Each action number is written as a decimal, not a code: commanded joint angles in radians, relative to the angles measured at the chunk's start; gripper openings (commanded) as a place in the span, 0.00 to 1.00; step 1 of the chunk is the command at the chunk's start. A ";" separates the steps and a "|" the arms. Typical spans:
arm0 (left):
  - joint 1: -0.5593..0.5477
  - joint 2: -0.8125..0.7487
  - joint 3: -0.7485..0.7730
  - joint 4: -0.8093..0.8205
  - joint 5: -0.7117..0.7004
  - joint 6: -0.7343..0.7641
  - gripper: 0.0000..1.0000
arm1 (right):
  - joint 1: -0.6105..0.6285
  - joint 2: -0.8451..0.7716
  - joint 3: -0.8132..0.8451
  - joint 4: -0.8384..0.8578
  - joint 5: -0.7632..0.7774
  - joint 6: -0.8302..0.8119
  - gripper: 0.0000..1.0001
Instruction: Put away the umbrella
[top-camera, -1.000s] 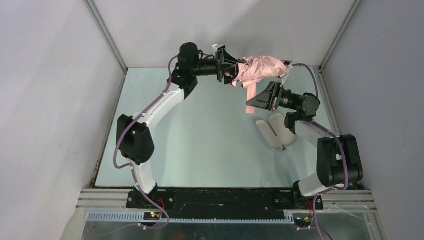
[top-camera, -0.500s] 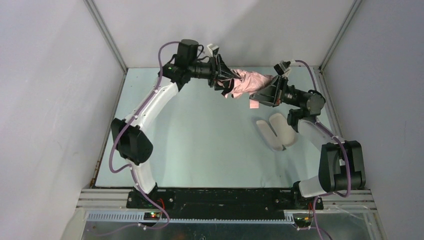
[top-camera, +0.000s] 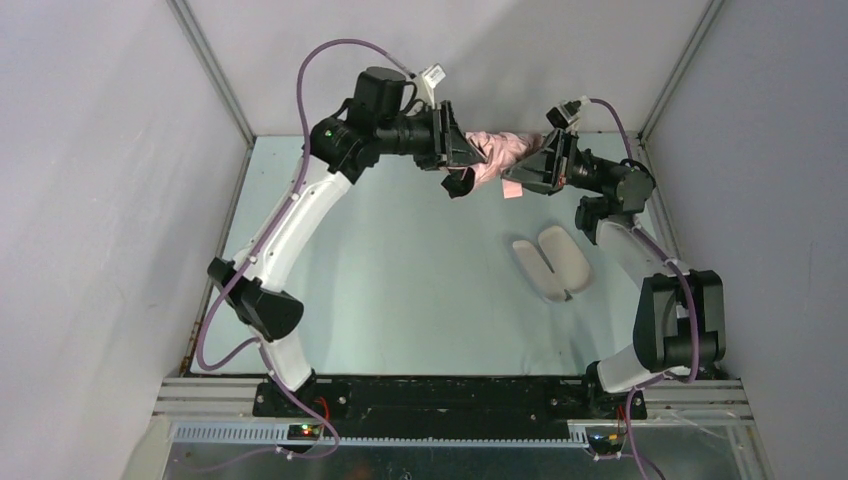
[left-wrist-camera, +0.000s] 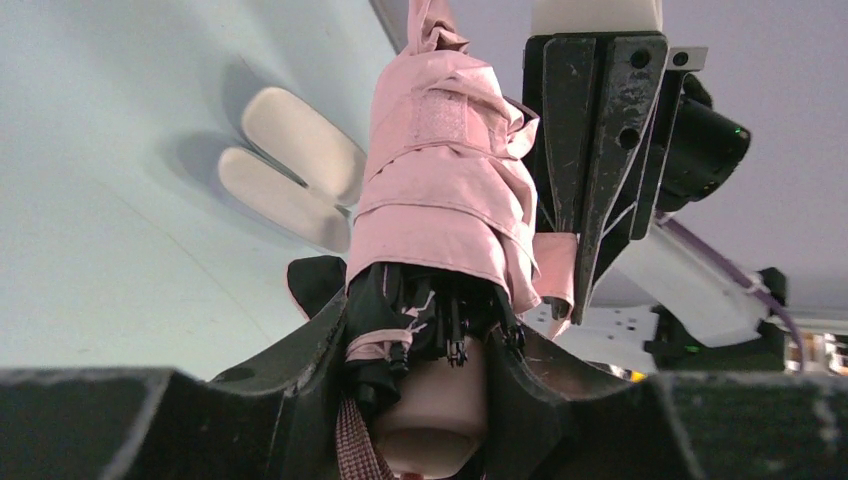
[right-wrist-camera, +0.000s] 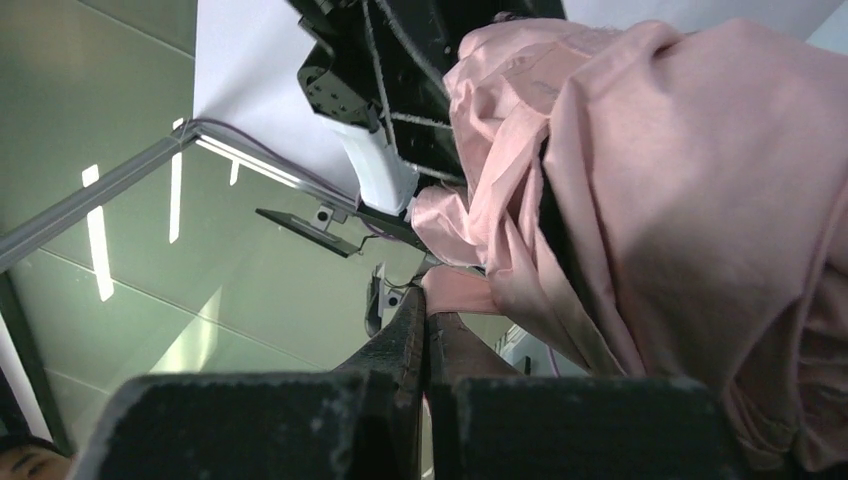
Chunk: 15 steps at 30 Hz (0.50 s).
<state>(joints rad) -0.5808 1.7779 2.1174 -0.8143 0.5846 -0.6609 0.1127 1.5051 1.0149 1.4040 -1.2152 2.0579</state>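
Top external view: left gripper (top-camera: 458, 168) clamps the umbrella (top-camera: 500, 147) by its handle in mid-air; right gripper (top-camera: 515, 182) pinches its strap (jaws together). The cream case (top-camera: 552, 262) lies open below, well apart.

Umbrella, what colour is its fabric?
The umbrella is pale pink outside, black underneath; best seen in the left wrist view.

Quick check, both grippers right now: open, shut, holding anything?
Left gripper: closed around the handle end of the folded pale pink fabric umbrella.
Right gripper: shut, pinching the umbrella's pink strap.
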 joint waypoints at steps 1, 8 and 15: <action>-0.010 -0.001 -0.027 -0.111 -0.284 0.189 0.00 | -0.031 -0.008 0.093 0.102 0.100 0.271 0.00; -0.040 -0.288 -0.546 0.352 -0.308 0.227 0.00 | -0.053 -0.004 0.098 0.048 0.143 0.339 0.00; -0.063 -0.373 -0.709 0.435 -0.317 0.366 0.00 | 0.016 -0.028 0.117 -0.076 0.055 0.268 0.00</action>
<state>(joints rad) -0.6418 1.4033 1.4723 -0.3008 0.3672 -0.4744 0.1062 1.5448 1.0344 1.3235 -1.2373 2.0697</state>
